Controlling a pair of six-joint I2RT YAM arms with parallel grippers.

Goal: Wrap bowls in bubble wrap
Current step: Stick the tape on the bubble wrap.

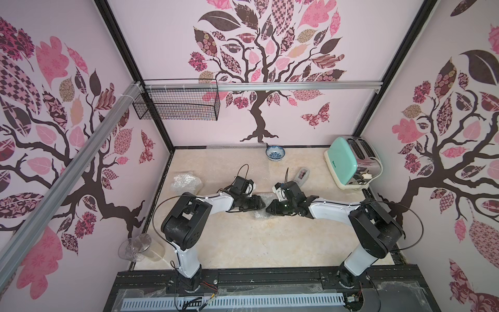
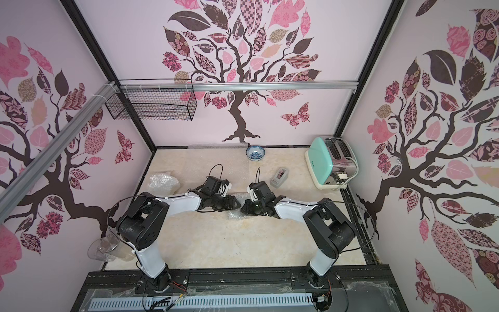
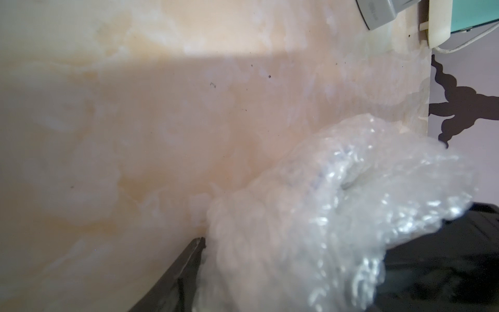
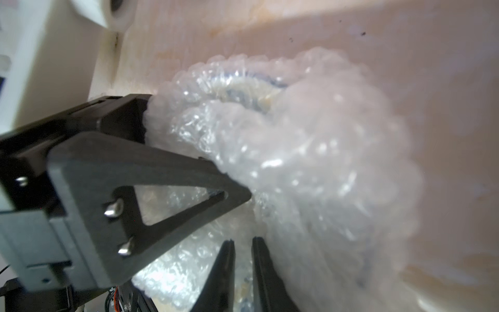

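A bowl bundled in bubble wrap (image 4: 310, 162) lies mid-table between both arms; its blue and yellow rim (image 4: 253, 89) shows through the plastic. My left gripper (image 1: 261, 205) is part open across this bundle (image 3: 337, 189). One of its fingertips (image 3: 198, 243) shows beside the wrap and the other is hidden behind it. My right gripper (image 4: 243, 243) faces it, fingers nearly together, just at the wrap. A bare blue-and-white bowl (image 1: 275, 153) stands at the back. Next to it a flat bubble wrap sheet (image 1: 235, 147) lies along the back wall.
A second bubble-wrapped bundle (image 1: 186, 182) rests at the left. A tape dispenser (image 1: 303, 175) and a mint toaster (image 1: 351, 164) are at the right. A clear glass (image 1: 140, 247) lies at the front left corner. A wire basket (image 1: 178, 104) hangs on the back wall.
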